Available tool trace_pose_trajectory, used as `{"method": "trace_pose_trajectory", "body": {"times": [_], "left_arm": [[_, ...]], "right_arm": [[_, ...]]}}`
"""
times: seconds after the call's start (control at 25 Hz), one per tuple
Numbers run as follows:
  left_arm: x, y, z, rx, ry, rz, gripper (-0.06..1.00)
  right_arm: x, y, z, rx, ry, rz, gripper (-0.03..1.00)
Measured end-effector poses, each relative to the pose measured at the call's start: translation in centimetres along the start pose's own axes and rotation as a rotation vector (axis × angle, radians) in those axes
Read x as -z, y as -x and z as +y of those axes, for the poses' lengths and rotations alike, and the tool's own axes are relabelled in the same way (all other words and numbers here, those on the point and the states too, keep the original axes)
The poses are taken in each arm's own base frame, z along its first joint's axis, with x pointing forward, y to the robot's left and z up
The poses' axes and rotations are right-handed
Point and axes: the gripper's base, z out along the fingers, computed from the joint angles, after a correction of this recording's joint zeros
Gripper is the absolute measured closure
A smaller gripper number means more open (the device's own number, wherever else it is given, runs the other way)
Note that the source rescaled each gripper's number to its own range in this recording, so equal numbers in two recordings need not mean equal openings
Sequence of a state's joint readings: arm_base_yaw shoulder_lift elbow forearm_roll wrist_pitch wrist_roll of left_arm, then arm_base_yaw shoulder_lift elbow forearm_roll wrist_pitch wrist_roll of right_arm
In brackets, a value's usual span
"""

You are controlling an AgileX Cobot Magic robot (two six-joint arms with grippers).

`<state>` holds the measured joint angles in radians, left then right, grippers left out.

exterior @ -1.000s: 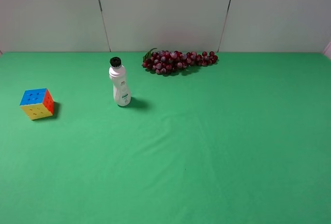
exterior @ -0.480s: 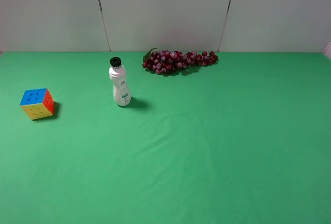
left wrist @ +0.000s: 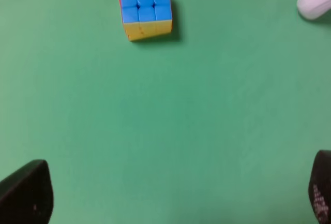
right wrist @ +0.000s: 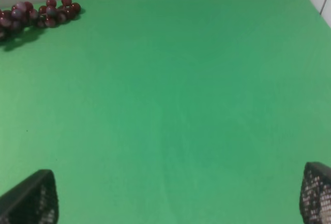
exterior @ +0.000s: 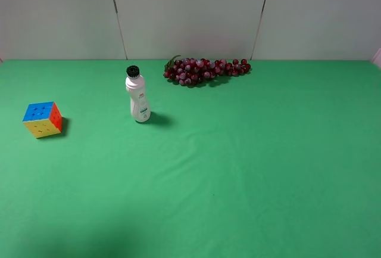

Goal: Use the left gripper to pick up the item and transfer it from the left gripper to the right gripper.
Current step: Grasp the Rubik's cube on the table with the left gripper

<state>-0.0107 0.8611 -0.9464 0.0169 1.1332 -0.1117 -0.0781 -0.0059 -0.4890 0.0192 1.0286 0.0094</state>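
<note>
A small puzzle cube [exterior: 42, 119] sits on the green tabletop [exterior: 238, 168] at the left edge of the high view, a little above mid-height. Its blue face is up, an orange-red face is toward the right and a yellow face is toward the lower edge of the frame. It rests flat on the cloth and nothing touches it. To its right, well apart, a white bottle [exterior: 137, 98] with a black cap stands upright and casts a short shadow to its right. Farther up the frame, near the pale wall panels [exterior: 190, 14], a bunch of dark red grapes [exterior: 205, 70] lies on the cloth just right of the bottle's line. In the left wrist view the left end effector [left wrist: 173, 195] has its two black tips spread wide apart with only bare green cloth between them. The cube lies ahead of it, clear of both tips, and the rounded white base of the bottle shows at the picture's edge. In the right wrist view the right end effector [right wrist: 172, 195] likewise has its tips set far apart over bare cloth and holds nothing, with the grapes well ahead of it.
</note>
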Motion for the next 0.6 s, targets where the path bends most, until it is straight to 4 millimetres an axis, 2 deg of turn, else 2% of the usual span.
{"method": "trace_pose_trajectory", "body": {"times": [0.32,0.6], "left_arm": [[-5.1,4.8,-0.3,0.059,0.043,0.146,-0.05],[-10.2,7.3,-0.4,0.065,0.064,0.227,-0.05]], "right_arm": [[0.0,0.0,0.0,0.0,0.0,0.0,-0.03],[0.0,0.0,0.0,0.0,0.0,0.0,-0.03]]}}
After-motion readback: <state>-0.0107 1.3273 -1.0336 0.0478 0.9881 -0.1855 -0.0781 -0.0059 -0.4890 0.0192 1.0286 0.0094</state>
